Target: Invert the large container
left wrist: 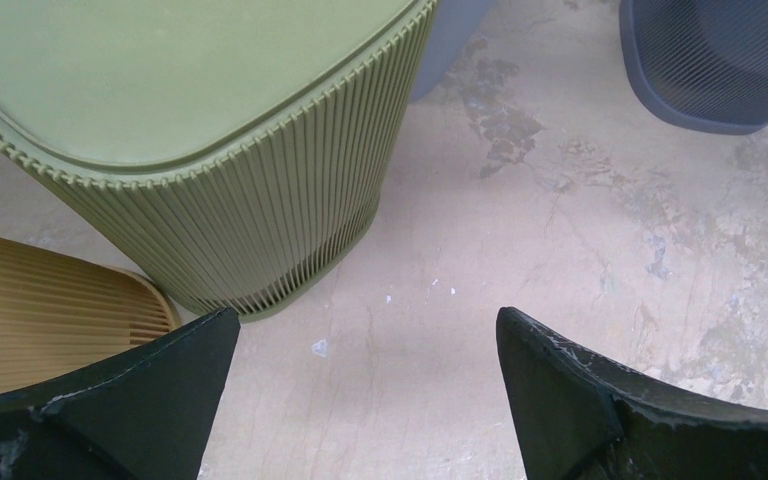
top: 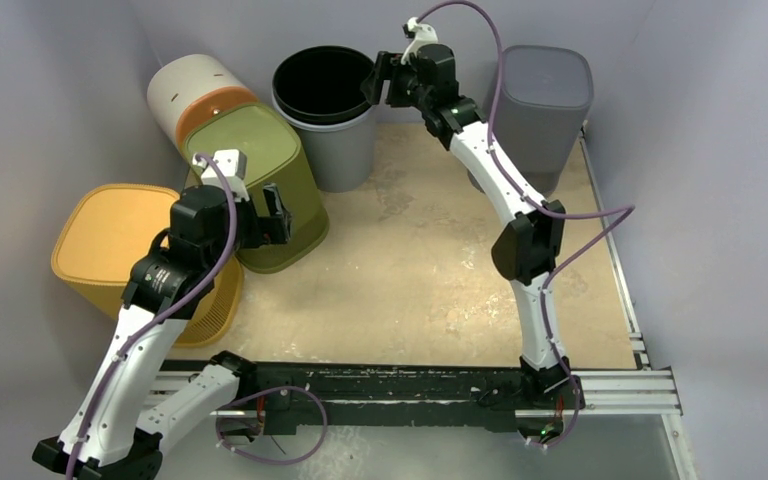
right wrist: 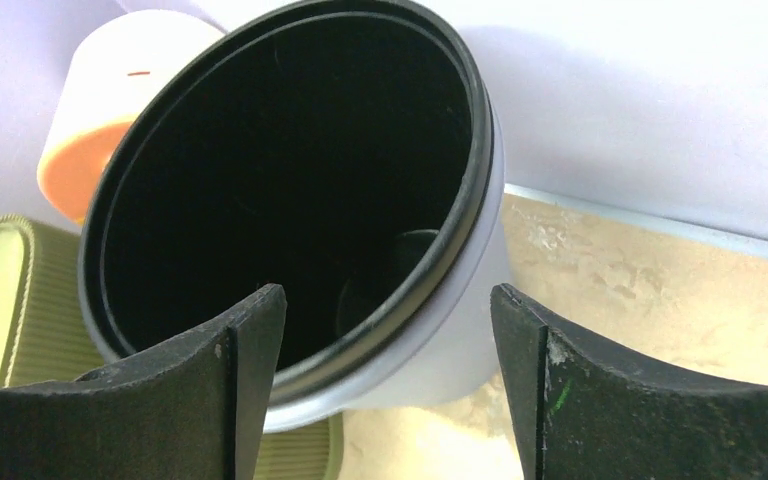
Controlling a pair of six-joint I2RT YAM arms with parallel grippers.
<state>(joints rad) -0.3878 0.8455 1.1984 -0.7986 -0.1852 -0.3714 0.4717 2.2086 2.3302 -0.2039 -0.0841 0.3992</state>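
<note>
A round grey bin with a black rim (top: 325, 100) stands upright and open at the back middle of the table. In the right wrist view its black rim and pale wall (right wrist: 472, 330) lie just beyond my fingers. My right gripper (top: 385, 82) is open and empty, hovering over the bin's right rim. In its own view (right wrist: 388, 295) the rim's edge lies between the jaws without touching them. My left gripper (top: 265, 222) is open and empty, beside the front right of an olive-green ribbed bin (top: 255, 170). In its own view (left wrist: 368, 320) it is over bare table.
The olive-green bin (left wrist: 190, 90) stands bottom up. A yellow ribbed bin (top: 120, 240) sits bottom up at the left, touching the green one (left wrist: 40, 300). A dark grey bin (top: 545, 100) stands at the back right. A white and orange container (top: 195, 95) is behind the green one.
</note>
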